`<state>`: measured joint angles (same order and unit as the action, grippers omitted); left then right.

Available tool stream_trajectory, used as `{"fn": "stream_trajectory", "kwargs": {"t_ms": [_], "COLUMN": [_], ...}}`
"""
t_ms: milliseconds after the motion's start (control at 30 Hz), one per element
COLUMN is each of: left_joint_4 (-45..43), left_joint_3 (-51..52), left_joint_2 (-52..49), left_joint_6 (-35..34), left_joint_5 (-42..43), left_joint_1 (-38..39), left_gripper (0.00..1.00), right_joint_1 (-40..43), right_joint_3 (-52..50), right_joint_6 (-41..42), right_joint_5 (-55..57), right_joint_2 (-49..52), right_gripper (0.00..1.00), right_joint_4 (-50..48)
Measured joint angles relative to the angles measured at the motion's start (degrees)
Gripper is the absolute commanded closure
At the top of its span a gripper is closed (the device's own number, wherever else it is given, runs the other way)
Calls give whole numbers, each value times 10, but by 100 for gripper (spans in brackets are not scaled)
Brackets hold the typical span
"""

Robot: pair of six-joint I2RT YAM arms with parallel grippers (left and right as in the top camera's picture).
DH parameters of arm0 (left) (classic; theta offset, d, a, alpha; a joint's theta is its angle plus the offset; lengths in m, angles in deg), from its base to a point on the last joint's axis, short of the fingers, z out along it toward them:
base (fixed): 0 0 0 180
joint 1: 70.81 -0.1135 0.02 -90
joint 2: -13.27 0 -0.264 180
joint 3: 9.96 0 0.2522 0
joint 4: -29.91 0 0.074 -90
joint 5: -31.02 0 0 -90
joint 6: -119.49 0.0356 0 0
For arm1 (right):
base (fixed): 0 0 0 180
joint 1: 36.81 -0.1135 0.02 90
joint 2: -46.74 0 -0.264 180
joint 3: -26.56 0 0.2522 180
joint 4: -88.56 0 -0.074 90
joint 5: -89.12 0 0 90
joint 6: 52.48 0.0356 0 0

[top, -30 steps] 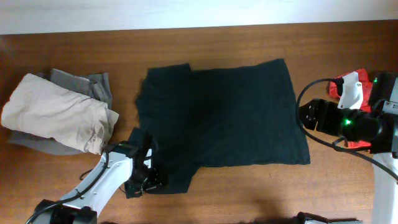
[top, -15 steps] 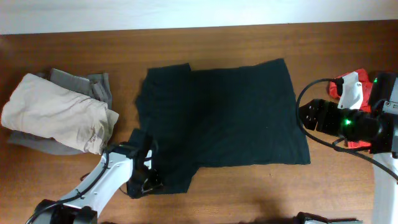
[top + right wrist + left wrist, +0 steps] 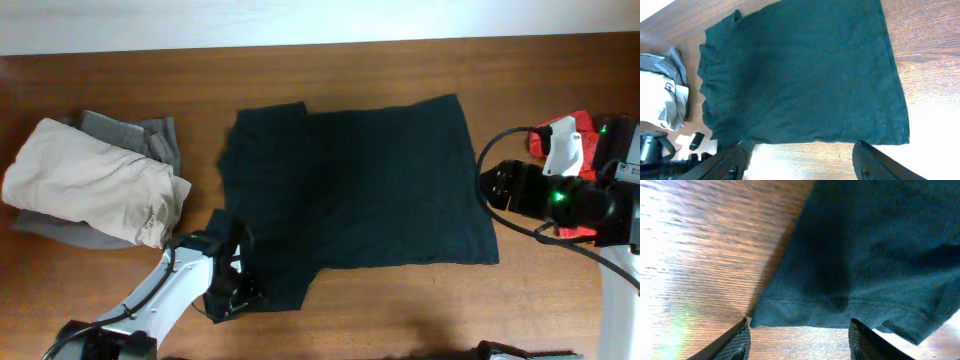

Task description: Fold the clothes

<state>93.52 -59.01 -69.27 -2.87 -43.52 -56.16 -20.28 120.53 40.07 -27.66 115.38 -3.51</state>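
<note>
A dark teal T-shirt (image 3: 360, 185) lies spread flat on the wooden table. My left gripper (image 3: 230, 300) is open at the shirt's front-left sleeve; in the left wrist view the sleeve hem (image 3: 840, 305) lies just ahead of the open fingers (image 3: 797, 342), with bare wood between them. My right gripper (image 3: 492, 188) is open and empty, held above the table by the shirt's right edge; the right wrist view shows the whole shirt (image 3: 805, 70) below its spread fingers (image 3: 800, 160).
A pile of beige and grey folded clothes (image 3: 95, 185) sits at the left, also visible in the right wrist view (image 3: 662, 97). A red cloth lies at the far right beside the right arm.
My left gripper has drawn slightly back toward the front-left along the sleeve's corner. The shirt and right arm have not visibly moved.
</note>
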Motion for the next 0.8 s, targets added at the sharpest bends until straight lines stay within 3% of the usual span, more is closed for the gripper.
{"fn": "stream_trajectory", "kwargs": {"t_ms": [33, 100, 300, 367, 600, 800], "left_joint_4": [-2, -4, -13, -13, -2, 109], "left_joint_3": [0, 0, 1, 2, 2, -33], "left_joint_2": [0, 0, -1, -1, -1, 2], "left_joint_6": [-1, -3, -2, -2, 18, 45], "left_joint_5": [1, 2, 2, 2, 14, 22], "left_joint_1": [-6, -23, -45, -45, -45, -45], "left_gripper": [49, 62, 82, 98, 99, 99], "right_joint_1": [0, 0, 0, 0, 0, 0], "right_joint_3": [0, 0, 0, 0, 0, 0], "right_joint_6": [0, 0, 0, 0, 0, 0], "right_joint_5": [0, 0, 0, 0, 0, 0], "right_joint_2": [0, 0, 0, 0, 0, 0], "right_gripper": [30, 30, 30, 30, 30, 30], "right_joint_4": [0, 0, 0, 0, 0, 0]}}
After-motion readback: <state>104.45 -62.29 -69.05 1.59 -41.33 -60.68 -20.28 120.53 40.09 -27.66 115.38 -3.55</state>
